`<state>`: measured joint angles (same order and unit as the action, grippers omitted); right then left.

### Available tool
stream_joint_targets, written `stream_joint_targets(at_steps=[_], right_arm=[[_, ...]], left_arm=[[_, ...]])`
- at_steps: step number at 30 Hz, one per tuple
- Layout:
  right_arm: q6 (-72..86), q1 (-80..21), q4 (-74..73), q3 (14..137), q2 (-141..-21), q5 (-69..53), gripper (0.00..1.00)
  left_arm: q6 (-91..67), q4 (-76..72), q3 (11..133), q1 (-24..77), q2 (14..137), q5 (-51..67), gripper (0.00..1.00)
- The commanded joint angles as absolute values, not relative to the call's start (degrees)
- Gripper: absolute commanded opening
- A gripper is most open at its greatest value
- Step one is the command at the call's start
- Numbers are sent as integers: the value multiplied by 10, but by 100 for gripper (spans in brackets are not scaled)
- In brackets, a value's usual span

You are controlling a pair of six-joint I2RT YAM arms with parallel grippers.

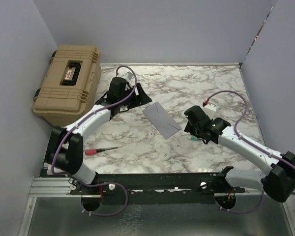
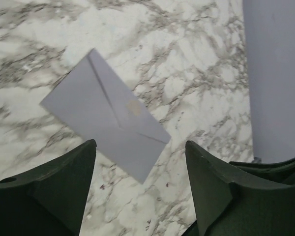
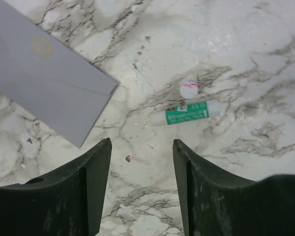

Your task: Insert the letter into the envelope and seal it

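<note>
Envelope (image 1: 161,119) lies flat mid-table (image 1: 206,83), flap down, letter not visible (prob. inside); left hand (image 2: 140,147) & right hand (image 3: 141,145), the 2 gaping empty, so sealing looks near done, and next move prob. is right hand picking up glue stick.

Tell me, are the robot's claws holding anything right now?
No, nothing is held. The left claw and the right claw are both open and empty; the envelope lies flat between them, untouched.
</note>
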<state>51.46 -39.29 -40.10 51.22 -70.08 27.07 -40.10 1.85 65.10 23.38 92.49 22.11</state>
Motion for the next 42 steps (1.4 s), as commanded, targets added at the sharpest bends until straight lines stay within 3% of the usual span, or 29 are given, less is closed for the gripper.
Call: stream_joint_targets(at_steps=[1, 11, 20, 28, 42], right_arm=[[673, -387, -456, 459, -649, 330, 58], [798, -370, -466, 438, -704, 357, 61], [830, -328, -477, 473, -796, 322, 61], [835, -314, -457, 471, -832, 304, 52], [825, -288, -440, 457, -865, 298, 49]], left_arm=[[-347, 107, 555, 237, 814, 84, 76], [-323, 112, 439, 236, 670, 21, 81], [-323, 104, 422, 236, 666, 38, 82], [-323, 104, 416, 236, 659, 29, 82], [-319, 104, 421, 236, 667, 36, 82]])
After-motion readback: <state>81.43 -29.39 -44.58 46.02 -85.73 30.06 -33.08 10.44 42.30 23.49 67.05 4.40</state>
